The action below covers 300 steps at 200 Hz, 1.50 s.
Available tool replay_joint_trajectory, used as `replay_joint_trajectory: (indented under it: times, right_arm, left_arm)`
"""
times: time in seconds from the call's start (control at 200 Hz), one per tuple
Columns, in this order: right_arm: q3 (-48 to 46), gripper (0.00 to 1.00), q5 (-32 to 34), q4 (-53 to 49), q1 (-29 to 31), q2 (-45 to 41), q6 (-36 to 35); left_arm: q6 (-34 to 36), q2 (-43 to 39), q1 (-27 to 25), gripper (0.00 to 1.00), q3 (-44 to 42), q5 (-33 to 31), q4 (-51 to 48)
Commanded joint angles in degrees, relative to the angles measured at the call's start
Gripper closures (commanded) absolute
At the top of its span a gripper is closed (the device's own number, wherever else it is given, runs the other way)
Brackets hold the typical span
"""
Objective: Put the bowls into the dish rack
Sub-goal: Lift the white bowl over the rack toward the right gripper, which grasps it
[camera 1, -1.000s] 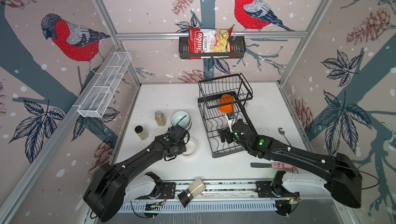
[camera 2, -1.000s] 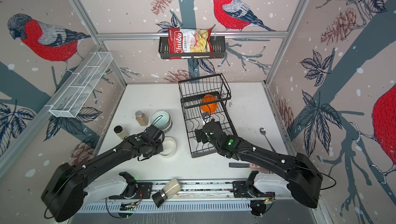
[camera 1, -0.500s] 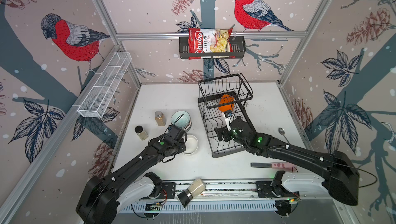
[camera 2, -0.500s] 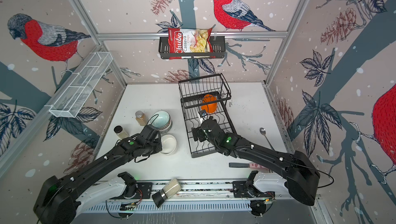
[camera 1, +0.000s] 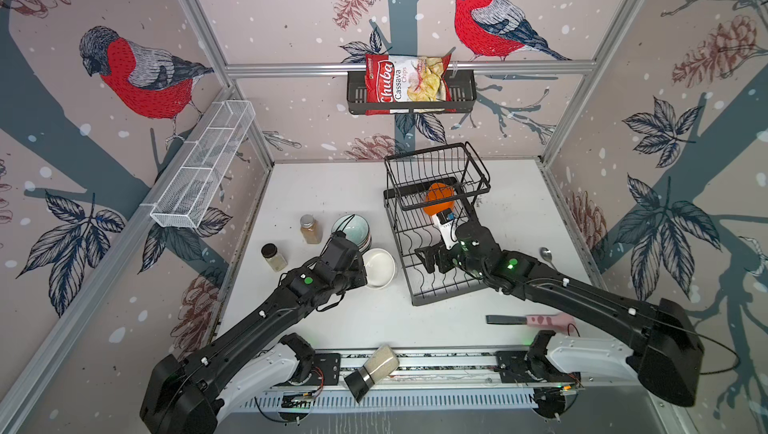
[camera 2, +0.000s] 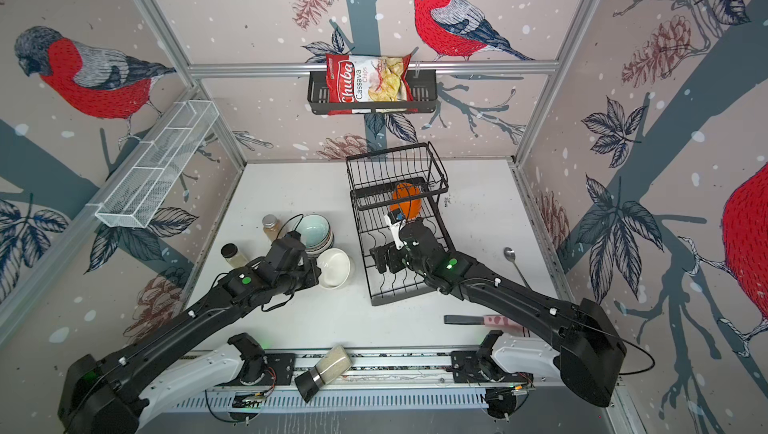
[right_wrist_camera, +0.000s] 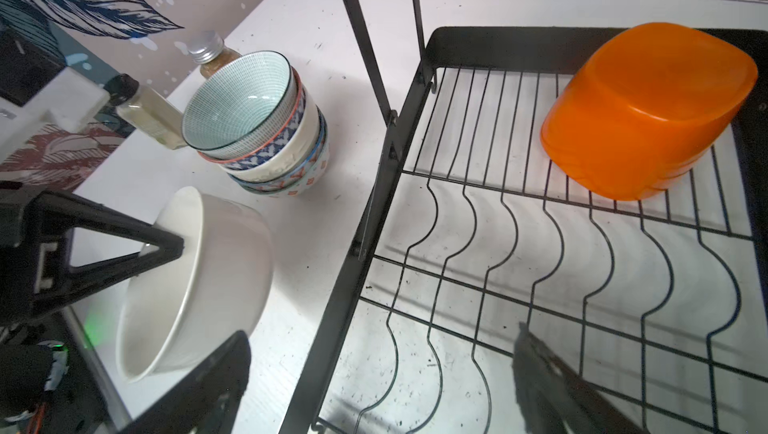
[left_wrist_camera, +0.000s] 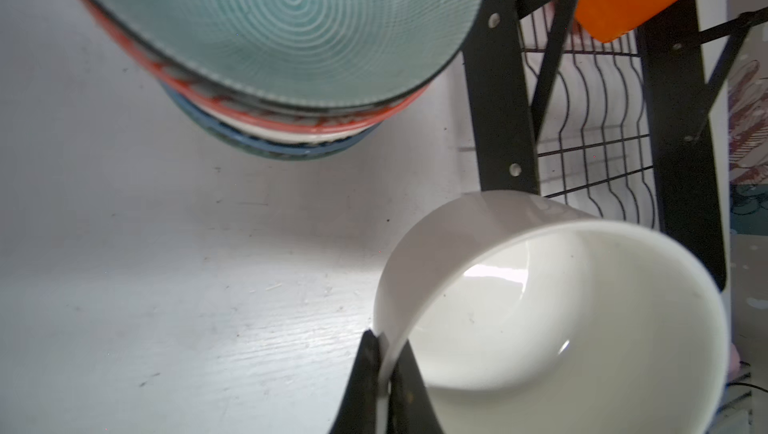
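A white tabletop (camera 1: 324,186) lies inside walls papered with red-breasted birds. One orange bowl (right_wrist_camera: 648,112) lies mouth-down at the far end of the dish rack (right_wrist_camera: 490,43), on the lower tier under the raised basket. One white bowl (left_wrist_camera: 540,307) hangs tilted just left of the rack. The other bowls sit nested in a single stack (right_wrist_camera: 257,132) with a teal one on top; at least four show, the exact count is unclear. Two spice jars (camera 1: 311,229) (camera 1: 273,256) stand beside the stack, and a third jar (camera 1: 374,371) lies on the front rail. One spoon (camera 1: 547,255) and one pink-handled tool (camera 1: 528,320) lie right of the rack. The left gripper (left_wrist_camera: 383,349) pinches the white bowl's rim, one finger inside and one outside. The right gripper (right_wrist_camera: 382,334) hovers over the rack's wavy dividers, jaws spread wide and holding nothing.
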Motion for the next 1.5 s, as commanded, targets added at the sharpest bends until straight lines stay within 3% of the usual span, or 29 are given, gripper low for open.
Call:
replay_joint_trajectory:
  times: [0.0,0.165,0.445,1.496]
  right_arm:
    - [-0.4,0.03,-8.9,0.3,-2.1,-2.2,1.3]
    - [-1.6,0.03,-15.4,1.1,-5.4,-6.1,2.6]
    - [-3.6,0.05,-20.8,3.1,-6.9,-8.3,4.5]
    - [-6.1,0.19,-28.7,11.6,-11.3,-5.4,11.2]
  left_arm:
    - [1.6,0.9,-0.7,1.0,1.5,1.9,6.5]
    - [1.8,3.5,-1.4,1.0,3.3,3.2,10.9]
    - [1.4,8.6,-2.8,1.0,5.3,5.1,19.7]
    - [0.2,15.9,-4.3,1.0,6.7,8.0,33.0]
